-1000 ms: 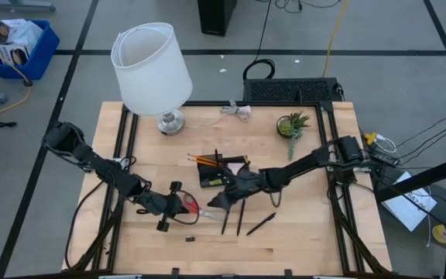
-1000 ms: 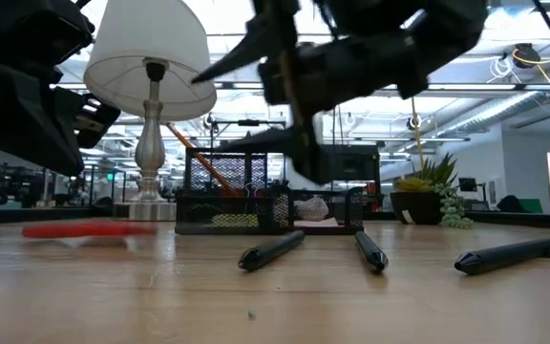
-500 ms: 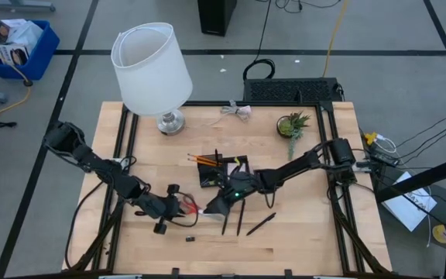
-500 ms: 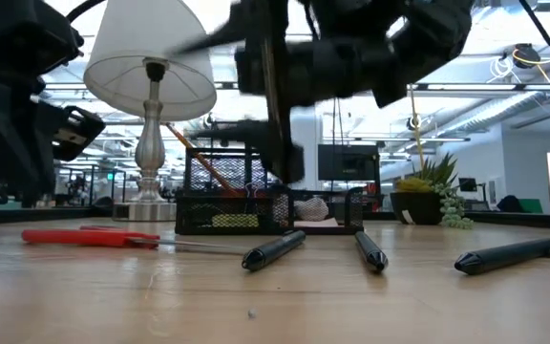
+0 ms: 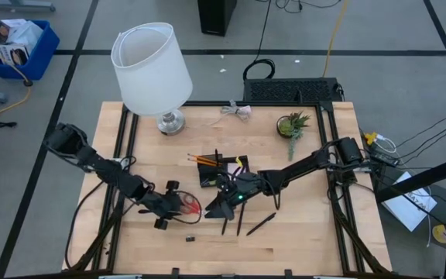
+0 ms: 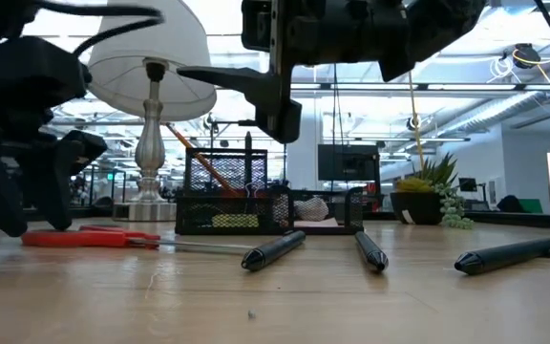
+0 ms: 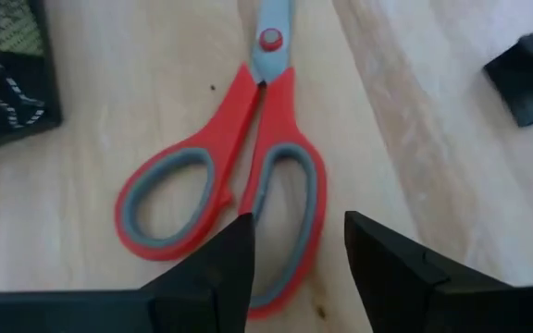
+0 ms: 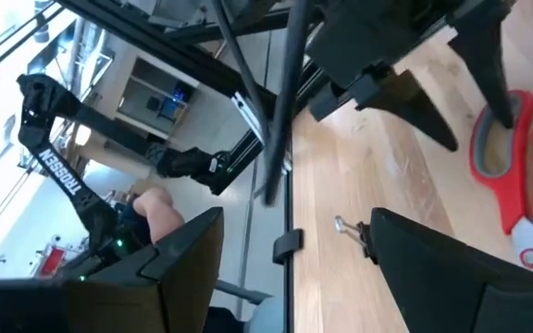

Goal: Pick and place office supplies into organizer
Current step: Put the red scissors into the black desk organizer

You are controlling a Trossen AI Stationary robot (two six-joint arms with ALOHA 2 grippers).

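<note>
Since a second ago, the left gripper (image 5: 178,203) has opened and lowered over the red-handled scissors (image 7: 234,180), which are lying flat on the wooden table (image 5: 308,232) just left of the organizer (image 5: 221,173). Its fingers (image 7: 206,268) are standing partly apart above one handle loop, gripping nothing. The left arm is reaching low from the table's left edge toward the middle. The right arm is stretching in from the right edge, its gripper (image 5: 217,206) hovering wide open and empty just in front of the organizer, above three black pens (image 6: 370,252) lying on the table. White lettering on a distant arm in the right wrist view reads TROSSEN.
</note>
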